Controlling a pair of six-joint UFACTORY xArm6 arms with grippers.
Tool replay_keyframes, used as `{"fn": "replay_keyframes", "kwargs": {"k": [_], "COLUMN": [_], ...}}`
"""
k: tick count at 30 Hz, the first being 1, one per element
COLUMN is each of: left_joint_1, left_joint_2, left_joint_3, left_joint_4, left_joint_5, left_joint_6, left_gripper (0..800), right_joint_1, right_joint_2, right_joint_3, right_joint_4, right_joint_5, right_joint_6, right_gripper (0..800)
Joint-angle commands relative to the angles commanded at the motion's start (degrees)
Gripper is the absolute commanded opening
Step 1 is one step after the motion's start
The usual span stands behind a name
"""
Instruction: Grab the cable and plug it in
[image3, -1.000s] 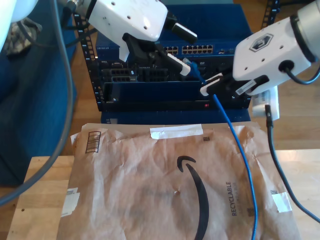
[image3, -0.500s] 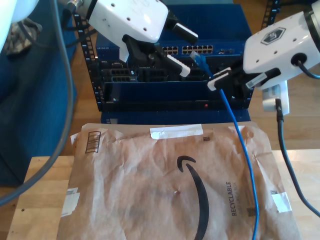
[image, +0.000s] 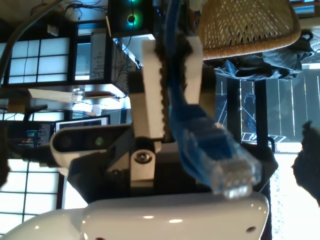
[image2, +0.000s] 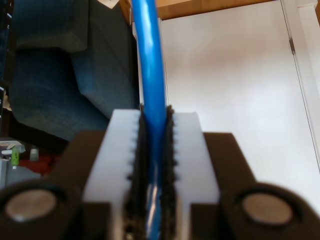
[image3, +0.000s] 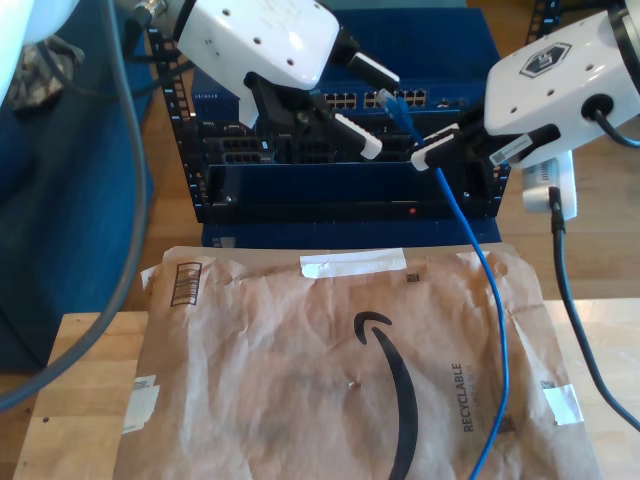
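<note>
Cable (image2: 150, 75) clamped in your second hand (image2: 152, 117), just behind plug (image: 225, 170); plug held up in front of rack (image3: 300, 185). Your first hand (image3: 378, 110) spread, empty, beside plug. Risk: plug tilted, may jam on rack port edge; cable may slide through pads.

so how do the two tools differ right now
My first tool is open and holds nothing; my second tool is shut on the cable. In the exterior view the first is left of the plug, the second right of it. Both have white fingers.
</note>
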Motion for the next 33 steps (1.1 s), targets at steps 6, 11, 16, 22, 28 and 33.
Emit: {"fn": "replay_keyframes", "kwargs": {"k": [6,11,16,22,28,33], "left_joint_1": [0.0,0.0,0.0,0.1,0.1,0.1], "left_joint_2": [0.1,0.1,0.1,0.1,0.1,0.1], "left_joint_3": [-0.1,0.0,0.0,0.0,0.0,0.0], "left_joint_4": [-0.1,-0.1,-0.1,0.0,0.0,0.0], "left_joint_5": [0.7,0.7,0.6,0.6,0.6,0.6], "left_joint_6": [-1.1,-1.1,-1.1,-1.1,-1.1,-1.1], "left_gripper": [714,551,469,398,325,293], "right_joint_1": [-0.1,-0.3,-0.4,-0.4,-0.4,-0.4], "right_joint_2": [0.0,0.0,-0.1,-0.1,-0.1,-0.1], "right_joint_3": [0.0,0.3,0.4,0.7,0.7,0.6], "right_joint_4": [0.0,-0.1,-0.1,-0.1,-0.1,-0.1], "right_joint_5": [0.1,0.1,0.1,0.1,0.0,0.0], "right_joint_6": [0.0,-0.1,-0.1,-0.2,-0.2,-0.2], "right_gripper": [19,19,19,19,19,19]}}
